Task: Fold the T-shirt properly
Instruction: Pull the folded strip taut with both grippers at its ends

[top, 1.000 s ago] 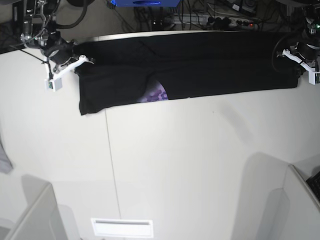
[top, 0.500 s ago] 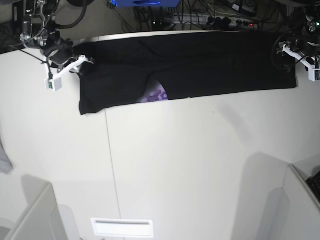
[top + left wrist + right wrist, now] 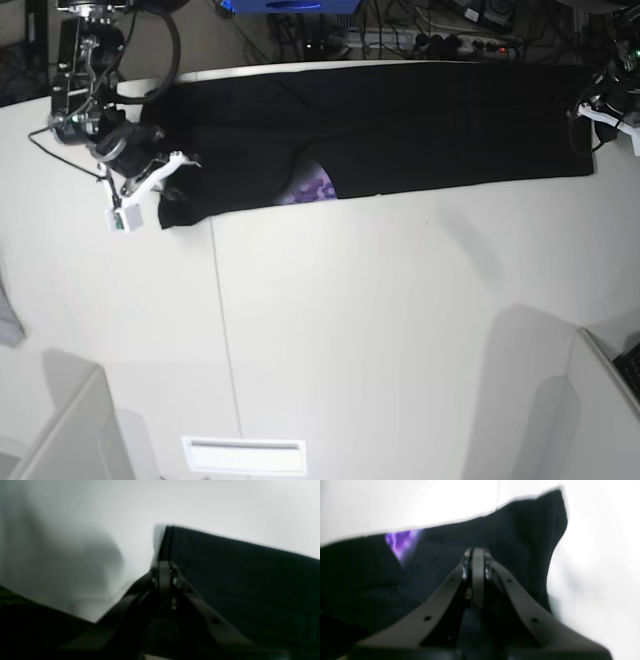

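Observation:
The black T-shirt (image 3: 420, 120) lies as a long band across the far side of the white table (image 3: 400, 320), a patch of purple print (image 3: 315, 188) showing at its near edge. My right gripper (image 3: 172, 168) is at the shirt's left edge, close to the near-left corner. In the right wrist view its fingers (image 3: 474, 551) are pressed together above the black cloth (image 3: 520, 535), with the purple print (image 3: 401, 541) off to the left. My left gripper (image 3: 592, 108) sits at the shirt's right edge. Its jaws (image 3: 162, 563) are shut above the cloth's (image 3: 237, 575) border.
Cables and a power strip (image 3: 450, 40) run behind the table's far edge. A seam (image 3: 225, 330) crosses the tabletop front to back. A white slotted plate (image 3: 245, 455) lies at the front, with grey box corners at the front left (image 3: 70, 430) and front right (image 3: 610, 400).
The right arm has come nearer along the shirt's left edge, from its far-left corner toward the near-left one. The left arm shifted only slightly at the right edge.

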Controlling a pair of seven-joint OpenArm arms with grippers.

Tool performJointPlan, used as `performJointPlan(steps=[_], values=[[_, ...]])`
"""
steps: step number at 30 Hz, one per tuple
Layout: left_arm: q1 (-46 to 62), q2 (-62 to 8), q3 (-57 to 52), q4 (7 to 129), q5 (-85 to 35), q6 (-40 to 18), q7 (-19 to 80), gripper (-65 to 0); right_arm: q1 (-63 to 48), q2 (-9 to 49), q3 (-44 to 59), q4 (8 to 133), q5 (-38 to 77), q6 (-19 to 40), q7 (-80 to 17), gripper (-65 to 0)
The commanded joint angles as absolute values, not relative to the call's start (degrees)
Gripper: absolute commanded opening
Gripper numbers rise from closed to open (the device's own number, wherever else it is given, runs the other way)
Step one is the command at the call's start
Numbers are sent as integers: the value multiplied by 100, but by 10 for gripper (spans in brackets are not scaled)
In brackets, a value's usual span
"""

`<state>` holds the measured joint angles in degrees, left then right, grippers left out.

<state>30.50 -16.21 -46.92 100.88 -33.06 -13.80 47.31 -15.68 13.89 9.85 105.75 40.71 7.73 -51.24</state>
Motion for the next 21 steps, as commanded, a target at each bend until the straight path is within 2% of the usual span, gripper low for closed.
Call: performJointPlan(steps=[1,8,12,21], values=[[3020,-1719,-4734,9982,-3327,-1402,4646,-650,-1411,1446,989,10457,4119,787,-5059,-650],[2721,-1754,-4259,9121,-3327,-1393,4620,-650,-681,1481,1024,8787,4101,787,-4813,-650],[2404,-1754,-4075,8831,-3319,-1367,4620,-650,-629,1657,1015,8453,4101,787,-4365,-650],[1692,-1754,-3864,8760,-3319,-1349,4681,-650,-154,1657,1042,8084,4101,787,-4286,-650]])
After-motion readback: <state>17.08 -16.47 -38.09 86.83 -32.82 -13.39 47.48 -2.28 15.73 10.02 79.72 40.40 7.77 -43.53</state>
